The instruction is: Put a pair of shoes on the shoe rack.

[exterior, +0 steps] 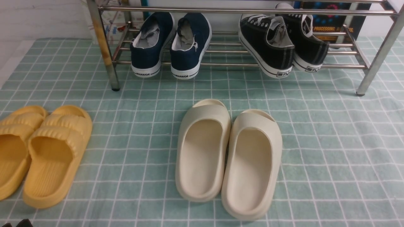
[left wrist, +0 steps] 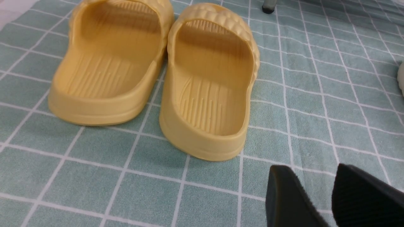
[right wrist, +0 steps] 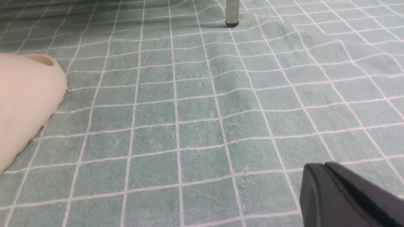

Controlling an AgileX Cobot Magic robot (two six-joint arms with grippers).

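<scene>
The pair of black canvas sneakers stands on the lower bars of the steel shoe rack point(exterior: 221, 10), at its right end, heels toward me: one sneaker point(exterior: 268, 47) and its mate point(exterior: 307, 44) lean together. My left gripper point(left wrist: 311, 170) is open and empty, low over the cloth near the yellow slides, far from the rack; its tips just show in the front view point(exterior: 15, 224). My right gripper point(right wrist: 318, 168) is shut and empty, low over bare cloth. It does not show in the front view.
Navy WARRIOR sneakers point(exterior: 170, 44) sit on the rack's left part. Cream slides point(exterior: 227, 157) lie mid-cloth, one showing in the right wrist view point(right wrist: 22, 101). Yellow slides point(exterior: 38, 151) lie at the left, close before my left gripper point(left wrist: 208, 85). A rack leg point(right wrist: 232, 12) stands ahead.
</scene>
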